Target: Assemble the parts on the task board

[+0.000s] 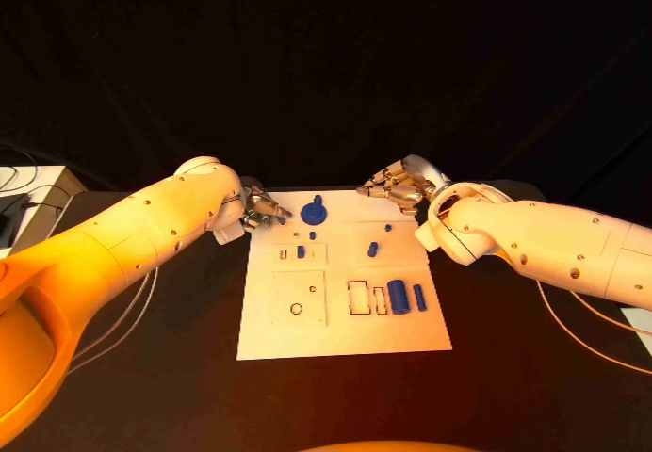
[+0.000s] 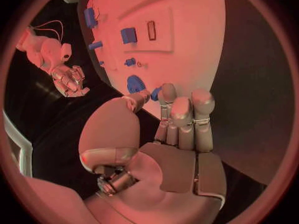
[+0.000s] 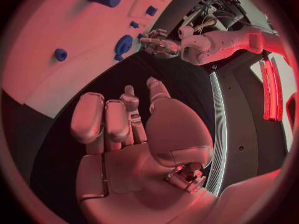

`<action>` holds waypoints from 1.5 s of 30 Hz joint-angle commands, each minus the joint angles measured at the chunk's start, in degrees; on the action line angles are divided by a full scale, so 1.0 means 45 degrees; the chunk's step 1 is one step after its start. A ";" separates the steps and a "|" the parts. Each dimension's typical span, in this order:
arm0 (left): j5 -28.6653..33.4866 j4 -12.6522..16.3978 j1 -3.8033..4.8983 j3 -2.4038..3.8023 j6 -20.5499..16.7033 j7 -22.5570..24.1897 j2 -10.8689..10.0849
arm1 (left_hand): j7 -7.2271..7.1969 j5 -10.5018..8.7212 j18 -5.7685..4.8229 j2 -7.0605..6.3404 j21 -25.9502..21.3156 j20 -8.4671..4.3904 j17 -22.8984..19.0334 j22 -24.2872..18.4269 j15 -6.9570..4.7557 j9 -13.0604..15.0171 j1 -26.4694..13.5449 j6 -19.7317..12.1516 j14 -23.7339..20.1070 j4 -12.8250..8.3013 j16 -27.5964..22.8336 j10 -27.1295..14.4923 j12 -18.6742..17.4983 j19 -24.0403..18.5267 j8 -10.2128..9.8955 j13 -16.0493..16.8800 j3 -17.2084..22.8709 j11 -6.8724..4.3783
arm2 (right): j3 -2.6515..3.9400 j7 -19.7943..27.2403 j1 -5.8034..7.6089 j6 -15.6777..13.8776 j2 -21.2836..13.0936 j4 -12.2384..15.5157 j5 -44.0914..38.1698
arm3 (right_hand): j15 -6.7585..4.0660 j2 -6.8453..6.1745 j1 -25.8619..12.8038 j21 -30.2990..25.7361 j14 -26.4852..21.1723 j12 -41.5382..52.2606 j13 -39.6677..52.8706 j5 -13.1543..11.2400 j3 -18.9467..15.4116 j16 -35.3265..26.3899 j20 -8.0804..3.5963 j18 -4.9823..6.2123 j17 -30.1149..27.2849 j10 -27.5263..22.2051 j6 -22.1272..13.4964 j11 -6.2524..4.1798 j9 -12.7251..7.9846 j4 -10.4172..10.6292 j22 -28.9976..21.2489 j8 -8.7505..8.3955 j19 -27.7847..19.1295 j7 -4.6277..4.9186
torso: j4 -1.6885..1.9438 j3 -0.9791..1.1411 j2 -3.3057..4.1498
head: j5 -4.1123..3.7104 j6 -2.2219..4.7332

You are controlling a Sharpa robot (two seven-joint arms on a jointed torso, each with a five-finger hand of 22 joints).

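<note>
The white task board [image 1: 279,334] lies flat in the middle of the black table. At its far edge stands a round blue knob part [image 1: 314,209], also seen in the left wrist view [image 2: 134,83]. A thick blue cylinder [image 1: 397,297] and a slim blue bar [image 1: 420,297] sit on the right side, with several small blue pieces [image 1: 372,249] further up. My left hand [image 1: 261,212] hovers at the board's far left corner, fingers extended [image 2: 181,114], holding nothing. Off the far right corner, my right hand [image 1: 394,188] is empty too, palm bare [image 3: 124,129].
Empty rectangular and round recesses [image 1: 297,298] mark the board's near half. A white box and dark cables [image 1: 27,193] sit at the table's left edge. Bare black table [image 1: 150,377] surrounds the board.
</note>
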 commanded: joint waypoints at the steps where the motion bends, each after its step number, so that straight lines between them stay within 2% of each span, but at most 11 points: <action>1: 0.0184 0.0003 -0.0010 -0.0002 -0.0045 0.0204 0.0041 | -0.0038 0.0072 -0.0165 0.0022 0.0001 -0.0008 -0.0012 -0.0005 -0.0042 -0.0018 -0.0149 -0.0053 -0.0084 0.0006 0.0071 -0.0070 0.0067 -0.0084 0.0046 -0.0006 0.0170 -0.0046 | 0.0009 0.0116 0.0004 0.0055 0.0021 -0.0005 -0.0166 | -0.0046 0.0105 -0.0026 -0.0048 -0.0013 -0.0006 0.0020 0.0061 -0.0005 -0.0057 -0.0067 0.0057 0.0025 0.0001 0.0035 -0.0007 -0.0018 -0.0077 0.1804 -0.0046 0.0533 0.0020 | 0.0004 -0.0005 -0.0005 | 0.0017 -0.0013; 7: 0.0248 -0.0022 -0.0014 -0.0008 -0.0063 0.0253 0.0055 | -0.0059 0.0071 -0.0164 0.0192 0.0024 -0.0003 -0.0004 0.0016 -0.0058 -0.0046 -0.0003 -0.0055 -0.0084 -0.0225 0.0079 -0.0061 0.0059 -0.0082 0.0005 -0.0007 0.0565 -0.0071 | 0.0009 0.0107 0.0004 0.0068 0.0033 -0.0005 -0.0232 | -0.0046 0.0105 -0.0026 -0.0048 -0.0013 -0.0006 0.0020 0.0061 -0.0005 -0.0057 -0.0067 0.0057 0.0025 0.0001 0.0035 -0.0007 -0.0018 -0.0077 0.1804 -0.0046 0.0533 0.0020 | -0.0003 -0.0003 0.0001 | 0.0058 0.0009; 16: 0.0438 -0.0108 -0.0034 -0.0042 0.0143 0.0308 0.0054 | -0.0050 0.0099 -0.0170 0.0646 0.0035 -0.0003 0.0015 0.0040 -0.0062 -0.0119 0.0243 -0.0121 -0.0109 -0.1062 0.0089 -0.0092 0.0029 -0.0115 -0.0168 -0.0001 0.1444 -0.0077 | 0.0009 0.0096 0.0010 0.0070 0.0058 -0.0002 -0.0250 | -0.0046 0.0105 -0.0026 -0.0048 -0.0013 -0.0006 0.0020 0.0061 -0.0005 -0.0057 -0.0067 0.0057 0.0025 0.0001 0.0035 -0.0007 -0.0018 -0.0077 0.1804 -0.0046 0.0533 0.0020 | -0.0021 0.0011 0.0022 | 0.0064 0.0014; 20: 0.0490 -0.0121 -0.0043 -0.0049 0.0240 0.0328 0.0050 | -0.0041 0.0122 -0.0170 0.0735 0.0038 -0.0002 0.0019 0.0050 -0.0053 -0.0116 0.0170 -0.0140 -0.0122 -0.1373 0.0093 -0.0100 0.0030 -0.0129 -0.0204 0.0009 0.1705 -0.0072 | 0.0009 0.0093 0.0015 0.0073 0.0063 -0.0002 -0.0251 | -0.0046 0.0105 -0.0026 -0.0048 -0.0013 -0.0006 0.0020 0.0061 -0.0005 -0.0057 -0.0067 0.0057 0.0025 0.0001 0.0035 -0.0007 -0.0018 -0.0077 0.1804 -0.0046 0.0533 0.0020 | -0.0007 0.0000 0.0010 | 0.0036 -0.0004; 27: 0.0570 -0.0123 -0.0047 -0.0058 0.0368 0.0416 0.0045 | 0.0007 0.0276 -0.0164 0.0913 0.0047 0.0008 0.0026 0.0071 -0.0043 -0.0100 0.0198 -0.0220 -0.0144 -0.1971 0.0093 -0.0091 -0.0005 -0.0159 -0.0254 -0.0004 0.2469 -0.0054 | 0.0009 0.0090 0.0022 0.0073 0.0061 0.0006 -0.0252 | -0.0046 0.0105 -0.0026 -0.0048 -0.0013 -0.0006 0.0020 0.0061 -0.0005 -0.0057 -0.0067 0.0057 0.0025 0.0001 0.0035 -0.0007 -0.0018 -0.0077 0.1804 -0.0046 0.0533 0.0020 | -0.0004 0.0011 0.0006 | 0.0040 -0.0034; 31: 0.0737 -0.0067 -0.0048 -0.0062 0.0285 0.0479 0.0039 | 0.0042 0.0535 -0.0152 0.1051 0.0072 0.0016 0.0058 0.0098 -0.0039 -0.0042 0.0063 -0.0262 -0.0140 -0.2365 0.0113 -0.0057 -0.0042 -0.0169 -0.0235 -0.0018 0.2893 -0.0050 | 0.0009 0.0091 0.0024 0.0070 0.0041 0.0012 -0.0252 | -0.0046 0.0105 -0.0026 -0.0048 -0.0013 -0.0006 0.0020 0.0061 -0.0005 -0.0057 -0.0067 0.0057 0.0025 0.0001 0.0035 -0.0007 -0.0018 -0.0077 0.1804 -0.0046 0.0533 0.0020 | 0.0012 -0.0001 -0.0012 | 0.0031 -0.0060; 34: 0.0958 -0.0007 -0.0048 -0.0064 0.0167 0.0498 0.0031 | 0.0044 0.1368 -0.0146 0.1037 0.0151 0.0012 0.0163 0.0158 -0.0060 -0.0010 0.0006 -0.0208 -0.0070 -0.2585 0.0195 0.0032 -0.0064 -0.0119 -0.0211 -0.0029 0.3018 -0.0075 | 0.0009 0.0093 0.0025 0.0069 0.0028 0.0018 -0.0252 | -0.0046 0.0105 -0.0026 -0.0048 -0.0013 -0.0006 0.0020 0.0061 -0.0005 -0.0057 -0.0067 0.0057 0.0025 0.0001 0.0035 -0.0007 -0.0018 -0.0077 0.1804 -0.0046 0.0533 0.0020 | 0.0025 -0.0005 -0.0017 | 0.0023 -0.0058; 36: 0.1118 0.0052 -0.0048 -0.0064 0.0075 0.0471 0.0015 | 0.0044 0.1580 -0.0136 0.1049 0.0192 0.0012 0.0216 0.0188 -0.0070 -0.0004 -0.0062 -0.0166 -0.0039 -0.2708 0.0230 0.0082 -0.0105 -0.0094 -0.0232 -0.0041 0.3064 -0.0084 | 0.0009 0.0095 0.0025 0.0069 0.0018 0.0021 -0.0252 | -0.0046 0.0105 -0.0026 -0.0048 -0.0013 -0.0006 0.0020 0.0061 -0.0005 -0.0057 -0.0067 0.0057 0.0025 0.0001 0.0035 -0.0007 -0.0018 -0.0077 0.1804 -0.0046 0.0533 0.0020 | 0.0020 -0.0006 -0.0017 | 0.0030 -0.0054; 40: 0.1318 0.0256 -0.0046 -0.0063 -0.0054 0.0373 -0.0082 | 0.0045 0.1753 -0.0129 0.1093 0.0247 0.0011 0.0276 0.0230 -0.0082 0.0037 -0.0145 -0.0120 0.0000 -0.2892 0.0255 0.0143 -0.0147 -0.0067 -0.0267 -0.0022 0.3122 -0.0096 | 0.0009 0.0097 0.0025 0.0071 -0.0011 0.0022 -0.0252 | -0.0046 0.0105 -0.0026 -0.0048 -0.0013 -0.0006 0.0020 0.0061 -0.0005 -0.0057 -0.0067 0.0057 0.0025 0.0001 0.0035 -0.0007 -0.0018 -0.0077 0.1804 -0.0046 0.0533 0.0020 | 0.0019 -0.0002 -0.0021 | 0.0047 -0.0047; 45: 0.1509 0.0950 -0.0026 -0.0061 -0.0118 0.0110 -0.0457 | 0.0037 0.1987 -0.0141 0.1084 0.0316 -0.0024 0.0359 0.0272 -0.0101 0.0045 -0.0190 -0.0017 0.0075 -0.3064 0.0279 0.0240 -0.0201 0.0000 -0.0336 -0.0016 0.3180 -0.0119 | 0.0009 0.0086 0.0026 0.0063 -0.0100 0.0022 -0.0252 | -0.0046 0.0105 -0.0026 -0.0048 -0.0013 -0.0006 0.0020 0.0061 -0.0005 -0.0057 -0.0067 0.0057 0.0025 0.0001 0.0035 -0.0007 -0.0018 -0.0077 0.1804 -0.0046 0.0533 0.0020 | 0.0053 0.0013 -0.0076 | 0.0057 -0.0053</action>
